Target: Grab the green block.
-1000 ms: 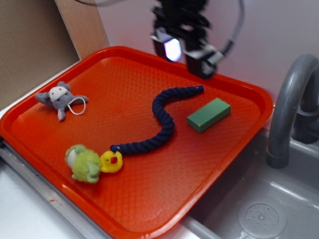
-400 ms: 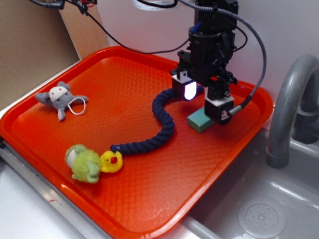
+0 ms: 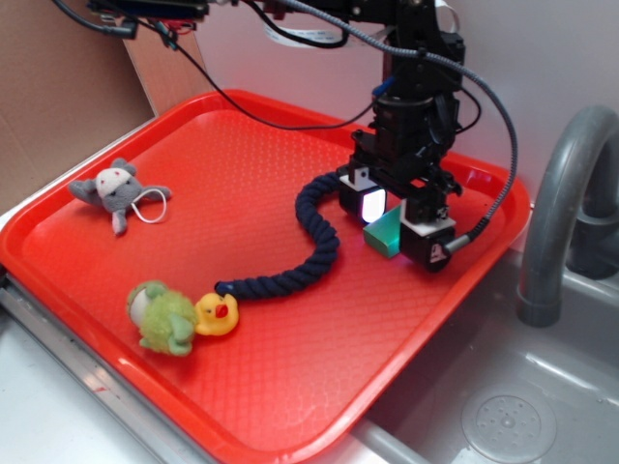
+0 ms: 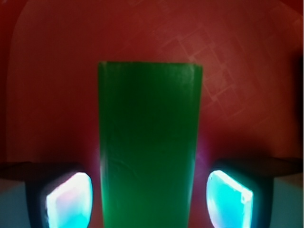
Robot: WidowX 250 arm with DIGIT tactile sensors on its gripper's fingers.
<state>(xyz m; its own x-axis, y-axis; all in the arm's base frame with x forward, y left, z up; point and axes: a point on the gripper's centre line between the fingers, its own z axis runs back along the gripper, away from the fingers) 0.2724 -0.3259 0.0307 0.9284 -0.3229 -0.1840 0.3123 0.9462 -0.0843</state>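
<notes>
The green block (image 3: 385, 235) lies flat on the right part of the red tray (image 3: 242, 174), mostly covered by my gripper (image 3: 395, 227). In the wrist view the green block (image 4: 148, 147) runs lengthwise straight between the two glowing fingers (image 4: 69, 199), with a small gap of tray showing on each side. The gripper (image 4: 149, 199) is open and lowered around the block, its fingers down close to the tray, one on each long side.
A dark blue rope (image 3: 314, 237) curls just left of the gripper. A grey plush (image 3: 116, 191) lies far left, a lime plush (image 3: 162, 317) and yellow duck (image 3: 218, 314) at the front. A grey faucet (image 3: 561, 213) and sink (image 3: 513, 406) stand to the right.
The gripper came down from above the tray's far edge onto the green block and now straddles it, lower than 0.4 s ago. The block has not moved.
</notes>
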